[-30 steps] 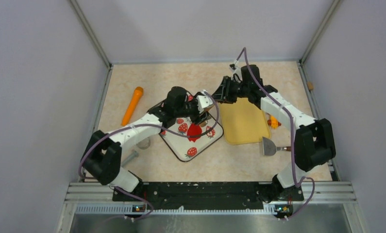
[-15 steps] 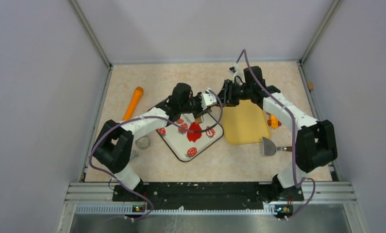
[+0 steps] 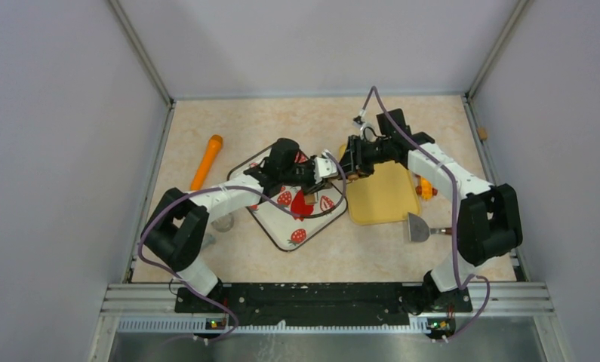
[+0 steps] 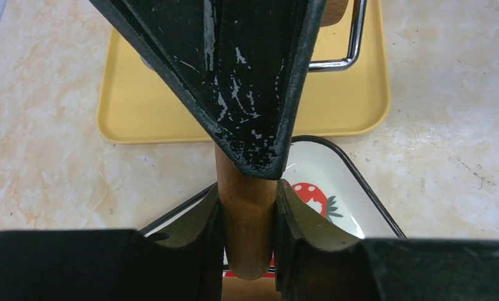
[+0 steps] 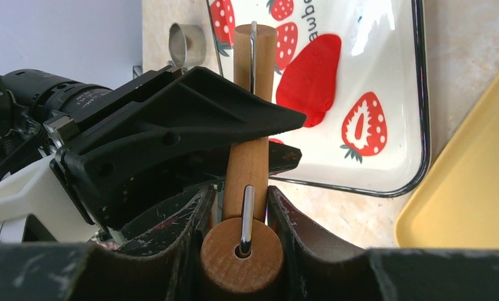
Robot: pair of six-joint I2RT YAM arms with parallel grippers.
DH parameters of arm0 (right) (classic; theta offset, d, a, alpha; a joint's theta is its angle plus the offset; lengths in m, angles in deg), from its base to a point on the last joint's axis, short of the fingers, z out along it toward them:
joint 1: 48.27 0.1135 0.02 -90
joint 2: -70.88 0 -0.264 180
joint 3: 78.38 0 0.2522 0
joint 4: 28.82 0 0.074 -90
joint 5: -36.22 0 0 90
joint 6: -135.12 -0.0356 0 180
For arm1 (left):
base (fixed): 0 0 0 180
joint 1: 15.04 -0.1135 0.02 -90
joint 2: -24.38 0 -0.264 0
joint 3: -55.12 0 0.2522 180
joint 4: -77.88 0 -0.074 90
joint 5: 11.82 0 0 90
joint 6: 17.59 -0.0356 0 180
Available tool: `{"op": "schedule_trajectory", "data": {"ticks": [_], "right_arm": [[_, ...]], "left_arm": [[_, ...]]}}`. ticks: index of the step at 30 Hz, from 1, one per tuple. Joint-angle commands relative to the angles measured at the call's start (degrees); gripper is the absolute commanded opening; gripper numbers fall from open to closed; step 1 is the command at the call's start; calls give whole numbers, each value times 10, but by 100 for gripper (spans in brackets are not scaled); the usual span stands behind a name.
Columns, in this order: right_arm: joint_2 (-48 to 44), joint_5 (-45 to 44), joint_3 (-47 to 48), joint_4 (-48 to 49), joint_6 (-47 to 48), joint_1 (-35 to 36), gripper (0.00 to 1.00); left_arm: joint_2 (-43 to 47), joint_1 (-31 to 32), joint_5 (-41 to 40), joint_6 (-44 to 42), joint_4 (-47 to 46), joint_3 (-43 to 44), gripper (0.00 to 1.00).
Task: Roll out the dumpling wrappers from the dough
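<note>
Dough (image 3: 303,204), a flattened red blob, lies in the middle of the strawberry-printed tray (image 3: 280,226). At far left on the tabletop (image 3: 229,132) rests an orange stick-shaped tool (image 3: 206,162), with a small metal ring cutter (image 3: 223,222) nearer the arms. Over the tray's far corner, the left end effector (image 4: 246,207) pinches one end of a wooden roller (image 4: 245,232). Just beside it, the right end effector (image 5: 240,207) pinches the same roller's other end. A yellow tray (image 3: 383,200) follows, then a metal scraper (image 3: 416,226).
</note>
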Motion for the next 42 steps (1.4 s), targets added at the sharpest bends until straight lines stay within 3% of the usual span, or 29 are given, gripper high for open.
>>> {"op": "schedule_trajectory", "data": {"ticks": [1,3,4,6,8,14,21,25,28,33,42], "right_arm": [[3,31,-3,-19,19,-5,28],[2,32,-10,-32,24,-5,33],[7,32,-9,-44,31,-4,30],[17,39,-11,-61,38,-2,20],[19,40,-15,-62,41,0,1],[52,32,1,-46,29,20,0],[110,8,53,-48,31,33,0],[129,-7,80,-68,49,33,0],[130,-11,84,-68,46,33,0],[130,-16,88,-68,44,33,0],[120,-11,71,-58,38,41,0]], "left_arm": [[27,4,21,14,-42,-30,0],[27,5,19,26,-56,-42,0],[26,5,19,30,-61,-47,0],[24,5,16,44,-72,-56,0],[20,5,17,59,-88,-63,0],[4,4,-12,131,-119,-79,0],[-11,-5,-14,147,-144,-107,1],[-4,-6,-15,146,-170,-121,43],[18,-8,9,121,-173,-130,53],[29,-7,43,84,-131,-118,51],[-4,-7,25,44,-125,-100,41]]}}
